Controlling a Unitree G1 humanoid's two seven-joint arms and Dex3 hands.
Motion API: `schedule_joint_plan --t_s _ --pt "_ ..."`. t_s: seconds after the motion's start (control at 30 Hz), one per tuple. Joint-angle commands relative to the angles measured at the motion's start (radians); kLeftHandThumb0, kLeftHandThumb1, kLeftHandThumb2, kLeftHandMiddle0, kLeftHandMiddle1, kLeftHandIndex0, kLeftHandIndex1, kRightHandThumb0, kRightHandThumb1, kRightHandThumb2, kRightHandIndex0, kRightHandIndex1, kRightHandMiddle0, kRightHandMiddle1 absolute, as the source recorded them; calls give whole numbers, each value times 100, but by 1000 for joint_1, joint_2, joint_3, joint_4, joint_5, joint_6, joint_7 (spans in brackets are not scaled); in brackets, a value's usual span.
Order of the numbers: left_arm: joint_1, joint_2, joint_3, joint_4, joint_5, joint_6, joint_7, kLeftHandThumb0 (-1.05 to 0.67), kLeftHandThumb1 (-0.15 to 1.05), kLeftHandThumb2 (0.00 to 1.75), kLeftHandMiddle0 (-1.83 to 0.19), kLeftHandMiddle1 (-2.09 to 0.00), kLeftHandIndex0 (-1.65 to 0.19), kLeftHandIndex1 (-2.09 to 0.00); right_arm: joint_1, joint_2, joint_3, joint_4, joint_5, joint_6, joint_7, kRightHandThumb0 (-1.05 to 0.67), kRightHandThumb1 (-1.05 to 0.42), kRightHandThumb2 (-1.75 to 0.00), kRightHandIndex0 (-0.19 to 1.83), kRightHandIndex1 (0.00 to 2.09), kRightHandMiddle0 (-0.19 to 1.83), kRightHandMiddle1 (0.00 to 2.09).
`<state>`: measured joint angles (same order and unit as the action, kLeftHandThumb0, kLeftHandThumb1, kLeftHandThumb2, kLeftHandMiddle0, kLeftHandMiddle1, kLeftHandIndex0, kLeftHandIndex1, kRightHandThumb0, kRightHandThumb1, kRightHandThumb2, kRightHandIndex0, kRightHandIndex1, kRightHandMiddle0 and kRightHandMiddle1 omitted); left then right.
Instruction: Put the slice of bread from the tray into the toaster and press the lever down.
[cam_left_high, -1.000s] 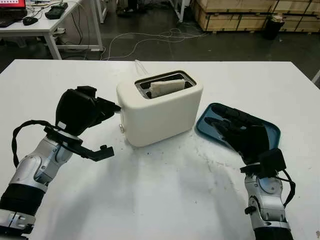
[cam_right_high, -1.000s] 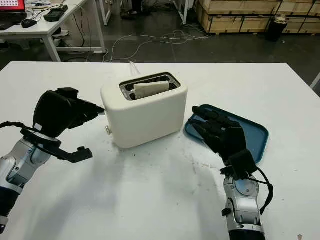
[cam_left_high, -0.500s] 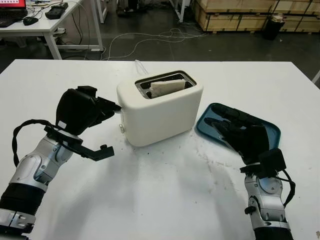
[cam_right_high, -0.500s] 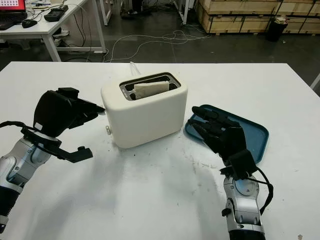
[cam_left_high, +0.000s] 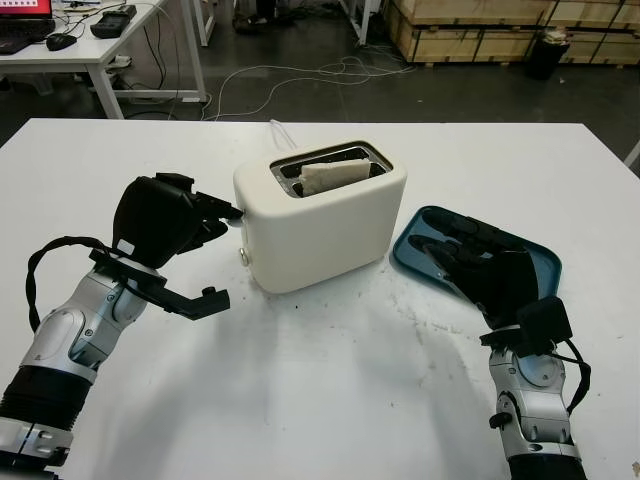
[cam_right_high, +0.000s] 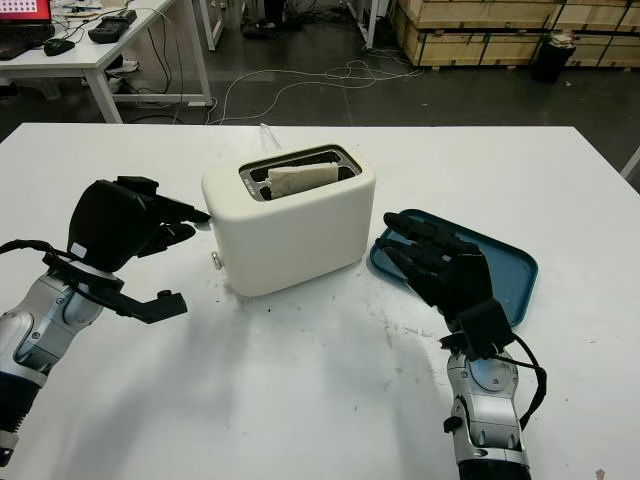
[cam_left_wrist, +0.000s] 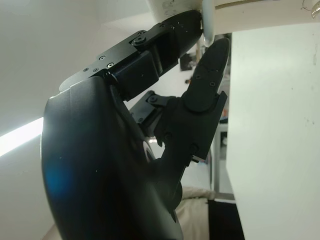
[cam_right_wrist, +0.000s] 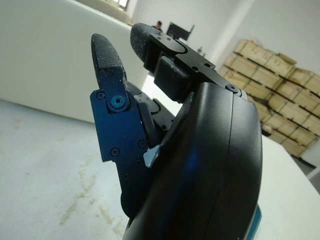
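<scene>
The cream toaster (cam_left_high: 320, 215) stands mid-bench (cam_left_high: 320, 400) with the bread slice (cam_left_high: 335, 174) in its slot, the blue tray (cam_left_high: 530, 262) just beside it. The left hand (cam_left_high: 165, 220) has its fingers (cam_left_wrist: 207, 75) extended to the lever (cam_left_wrist: 207, 22) at the toaster's end, gripping nothing; the right hand (cam_right_high: 445, 270) hovers open over the tray.

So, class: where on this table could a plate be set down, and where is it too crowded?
Free: the near table between the two arms, and the far corners behind the toaster. Crowded: the left hand at the toaster's lever end, and the right hand over the tray.

bread (cam_left_high: 333, 176): lower part hidden in toaster (cam_left_high: 320, 225); tray (cam_left_high: 530, 262): part-covered by right hand (cam_left_high: 490, 270)
</scene>
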<state>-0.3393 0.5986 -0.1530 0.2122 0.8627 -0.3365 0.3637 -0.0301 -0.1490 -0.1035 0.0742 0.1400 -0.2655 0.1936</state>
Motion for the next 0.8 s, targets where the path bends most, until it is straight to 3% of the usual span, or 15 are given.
schedule_joint_plan --t_s 0.0,0.43,0.77 --pt "-8 -8 -11 -8 -6 17 -15 -31 71 0 -104 -135 -116 0 -13 1 -2 -1 -3 2 -3 -46 -92 -2 103 1 97 0" --pt "-1 -6 -11 -16 2 33 -16 -29 70 1 -103 -140 -121 -2 -10 4 -2 3 6 -5 7 -44 -92 -2 104 1 97 0" --pt "-8 -4 -29 1 5 15 8 -29 83 3 -103 -138 -131 -7 -6 5 -3 -6 4 4 2 -45 -92 -2 104 1 97 0"
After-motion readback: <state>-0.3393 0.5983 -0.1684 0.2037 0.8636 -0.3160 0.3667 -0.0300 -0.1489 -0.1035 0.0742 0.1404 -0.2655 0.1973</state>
